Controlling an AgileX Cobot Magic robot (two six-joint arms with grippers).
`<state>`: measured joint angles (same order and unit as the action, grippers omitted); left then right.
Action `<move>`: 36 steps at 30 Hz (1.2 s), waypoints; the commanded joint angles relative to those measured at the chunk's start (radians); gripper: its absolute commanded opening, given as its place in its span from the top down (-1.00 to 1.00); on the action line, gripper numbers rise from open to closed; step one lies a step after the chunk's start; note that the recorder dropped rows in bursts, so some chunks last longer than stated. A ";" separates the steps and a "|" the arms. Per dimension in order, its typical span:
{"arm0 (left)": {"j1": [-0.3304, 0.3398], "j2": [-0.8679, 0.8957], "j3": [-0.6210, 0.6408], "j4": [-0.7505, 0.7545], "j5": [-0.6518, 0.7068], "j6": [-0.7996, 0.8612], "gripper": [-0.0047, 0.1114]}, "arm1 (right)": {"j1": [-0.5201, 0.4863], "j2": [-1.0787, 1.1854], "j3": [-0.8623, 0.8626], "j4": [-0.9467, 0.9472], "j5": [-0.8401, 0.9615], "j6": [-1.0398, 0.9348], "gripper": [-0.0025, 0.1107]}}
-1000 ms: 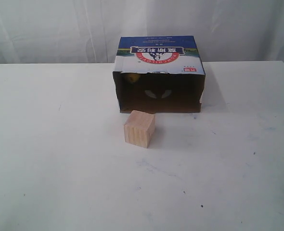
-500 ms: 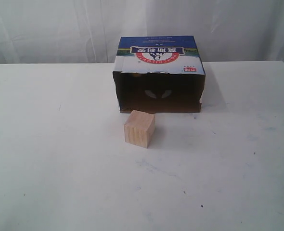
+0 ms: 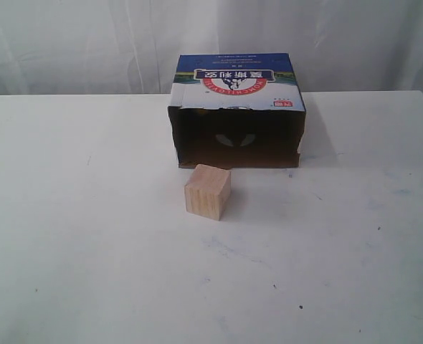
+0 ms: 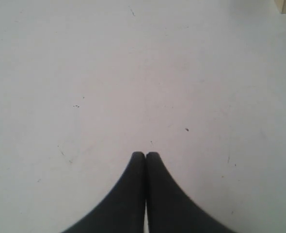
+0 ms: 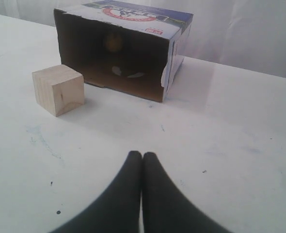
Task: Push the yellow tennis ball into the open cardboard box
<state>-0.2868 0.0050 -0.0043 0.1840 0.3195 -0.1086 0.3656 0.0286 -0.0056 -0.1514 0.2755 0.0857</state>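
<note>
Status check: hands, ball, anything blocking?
Left hand shut, empty. Right hand shut, empty. Yellow tennis ball inside cardboard box. Wooden cube sits before the opening, not touching box.

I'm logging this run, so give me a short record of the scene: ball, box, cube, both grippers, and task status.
ball: yellow tennis ball, dimly visible deep inside the box
box: open cardboard box, on its side, opening facing the cube
cube: wooden cube, on the white table close in front of the opening
left gripper: shut, empty, over bare table
right gripper: shut, empty, pointing toward the box
status: ball appears to be in the box
</note>
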 commanded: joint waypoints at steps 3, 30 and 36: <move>-0.005 -0.005 0.004 0.003 0.012 0.002 0.92 | -0.008 -0.008 0.006 -0.002 -0.008 -0.010 0.96; -0.005 -0.005 0.004 0.003 0.010 0.002 0.92 | -0.008 -0.029 0.006 -0.002 -0.010 0.004 0.96; -0.005 -0.005 0.004 0.003 0.010 0.002 0.92 | -0.008 -0.029 0.006 -0.002 -0.010 0.004 0.96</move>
<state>-0.2868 0.0050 -0.0043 0.1840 0.3195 -0.1086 0.3656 0.0050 -0.0056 -0.1514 0.2755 0.0868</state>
